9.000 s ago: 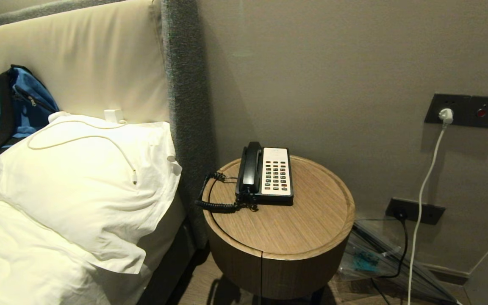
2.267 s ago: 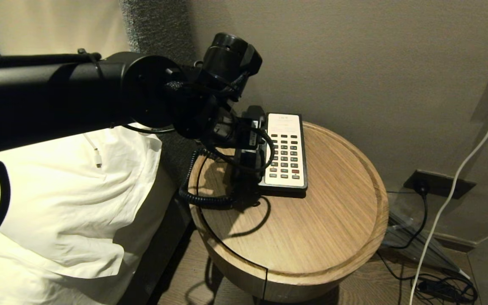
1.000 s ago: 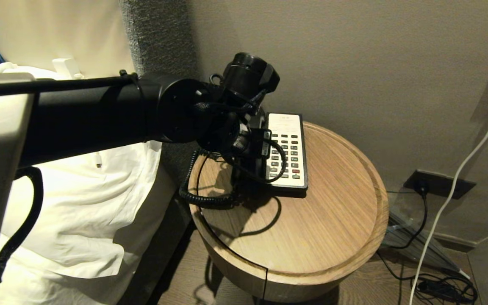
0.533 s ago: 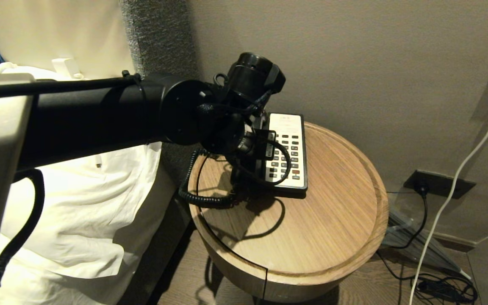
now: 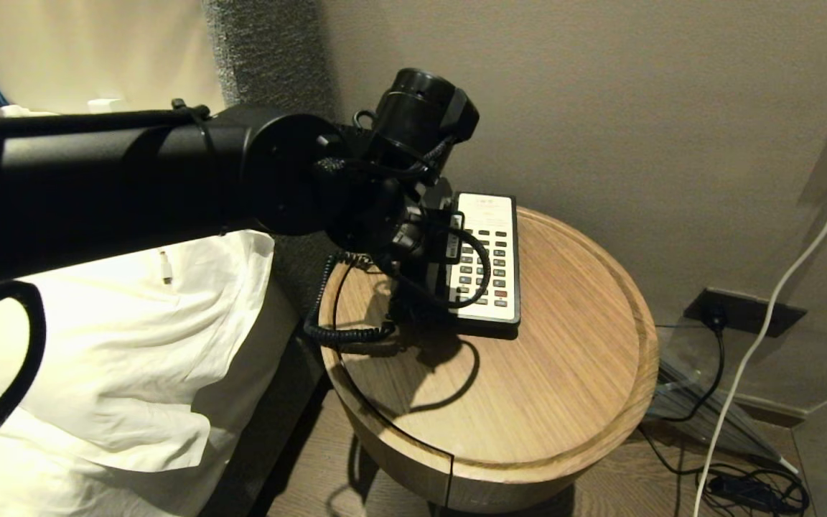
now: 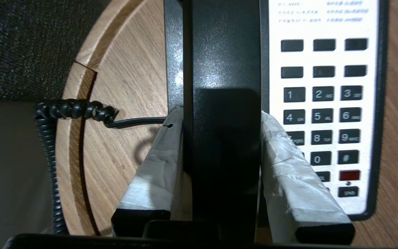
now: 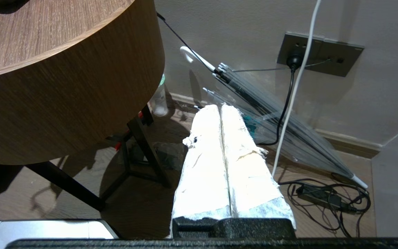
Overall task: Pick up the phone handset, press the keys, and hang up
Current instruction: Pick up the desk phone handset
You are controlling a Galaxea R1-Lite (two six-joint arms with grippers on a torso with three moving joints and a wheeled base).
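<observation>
— Phone handset [image 6: 225, 103] first: we have it clamped across its middle by the left gripper [image 6: 221, 166], taped fingers [image 6: 288, 180] pressed to both sides. It sits along the left side of the phone base [image 5: 489, 251], at the back of the round bedside table [image 5: 543, 388] and toward its left edge.

— So what worries us from here?

— The coiled cord [image 5: 342, 316]. It loops over the table's left edge near the bed and runs back under the arm; if we lift fast or far, we judge it could go taut and drag the base across the wood, or snag on the wrist's own cable. Our grip is also on smooth, glossy plastic, so a tilt could let the long handset swing or slip.

— And the keys?

— The keypad [image 6: 323, 114] lies just beside one finger. Lifting crookedly could brush the buttons early.

— What else is around?

— A white pillow [image 5: 133, 345] left of the table, the wall close behind it, a white cable [image 5: 779, 309] and a folded clear umbrella [image 7: 278, 128] on the floor to the right. Our right gripper [image 7: 221, 114] hangs low beside the table with its taped fingers pressed together, holding nothing. The left arm itself hides most of the handset from our head view.
</observation>
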